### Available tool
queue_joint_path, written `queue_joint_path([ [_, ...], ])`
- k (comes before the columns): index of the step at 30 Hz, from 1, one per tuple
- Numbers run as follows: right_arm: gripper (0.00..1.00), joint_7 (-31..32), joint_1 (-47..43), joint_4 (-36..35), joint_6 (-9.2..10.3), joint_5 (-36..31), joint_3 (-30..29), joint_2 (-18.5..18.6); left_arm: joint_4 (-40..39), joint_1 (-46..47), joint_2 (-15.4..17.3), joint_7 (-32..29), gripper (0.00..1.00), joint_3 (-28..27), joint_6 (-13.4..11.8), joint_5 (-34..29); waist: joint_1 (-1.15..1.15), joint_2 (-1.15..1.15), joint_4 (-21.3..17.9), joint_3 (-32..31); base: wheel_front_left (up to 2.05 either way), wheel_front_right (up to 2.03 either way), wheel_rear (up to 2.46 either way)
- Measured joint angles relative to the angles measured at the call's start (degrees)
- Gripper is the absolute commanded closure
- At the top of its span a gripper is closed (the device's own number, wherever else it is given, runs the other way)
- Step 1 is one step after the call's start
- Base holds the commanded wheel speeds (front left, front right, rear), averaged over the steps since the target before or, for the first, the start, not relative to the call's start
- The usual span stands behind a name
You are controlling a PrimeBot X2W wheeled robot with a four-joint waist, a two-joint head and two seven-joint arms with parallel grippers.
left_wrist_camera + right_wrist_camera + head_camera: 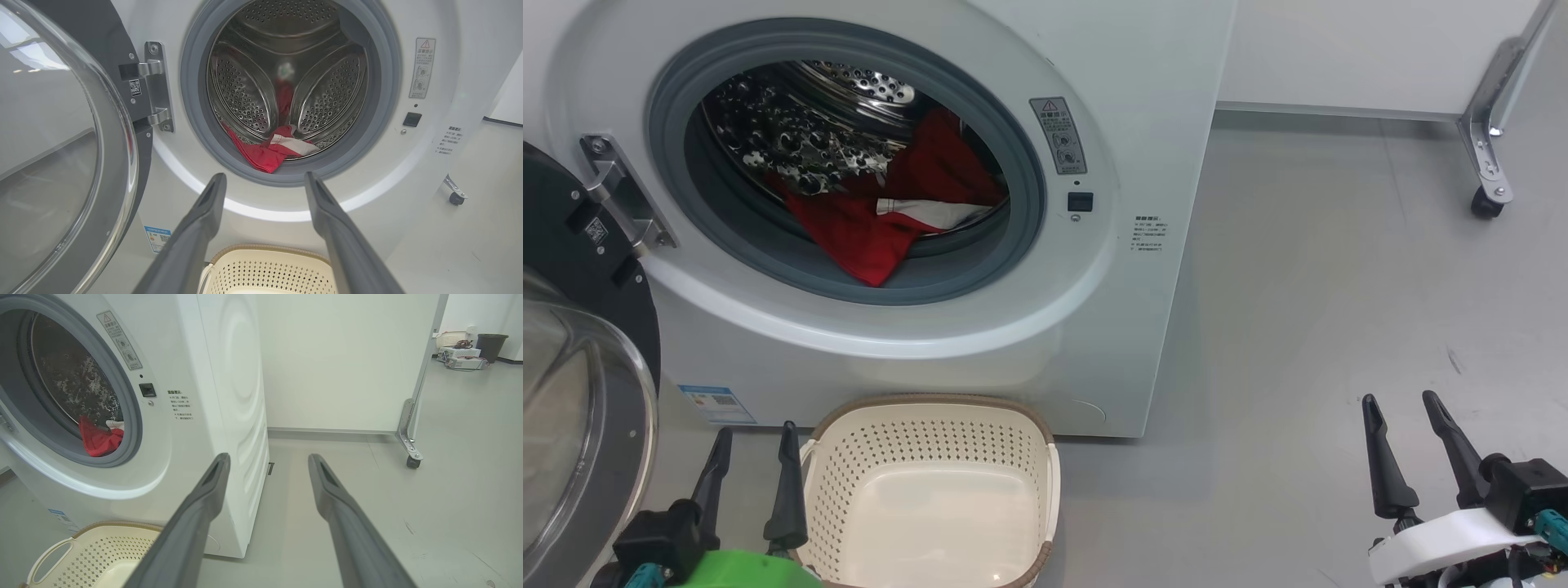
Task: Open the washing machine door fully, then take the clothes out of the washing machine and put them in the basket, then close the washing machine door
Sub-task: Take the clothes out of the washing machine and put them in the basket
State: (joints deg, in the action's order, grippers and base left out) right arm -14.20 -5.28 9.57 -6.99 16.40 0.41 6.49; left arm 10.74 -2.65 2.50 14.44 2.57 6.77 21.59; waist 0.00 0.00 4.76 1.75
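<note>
Lying low in the perforated steel drum of the big white front-loading washing machine are the bright red clothes, with a white striped piece on top. One red fold hangs over the grey rubber ring at the lower middle of the opening. At the bottom centre of the head view, the small cream plastic basket with perforated sides and a brown woven-look rim stands empty on the grey floor, just in front of the machine.

The round washing machine door, black-rimmed with a clear glass bowl, stands swung open at the left edge on a steel hinge, and the frame cuts off most of it. The bottom edge cuts off the basket's near end. How many garments make up the red heap cannot be told.

The left gripper sits at the lower left, between the door and the basket's left side. Its jaws are spread and hold nothing, and its fingers point up the frame. The right gripper sits at the lower right over bare floor, well apart from the machine, its jaws likewise spread and empty.
</note>
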Motion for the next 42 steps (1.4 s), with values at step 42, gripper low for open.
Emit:
queue_joint_path([
  [42,0.0,0.0,0.11,-0.36,0.0,0.0,1.94,0.3,-0.1,-0.01,0.11,0.0,0.0,0.52,-0.2,-5.56,0.0,0.0,-1.12,2.73,0.0,0.0,0.0],
])
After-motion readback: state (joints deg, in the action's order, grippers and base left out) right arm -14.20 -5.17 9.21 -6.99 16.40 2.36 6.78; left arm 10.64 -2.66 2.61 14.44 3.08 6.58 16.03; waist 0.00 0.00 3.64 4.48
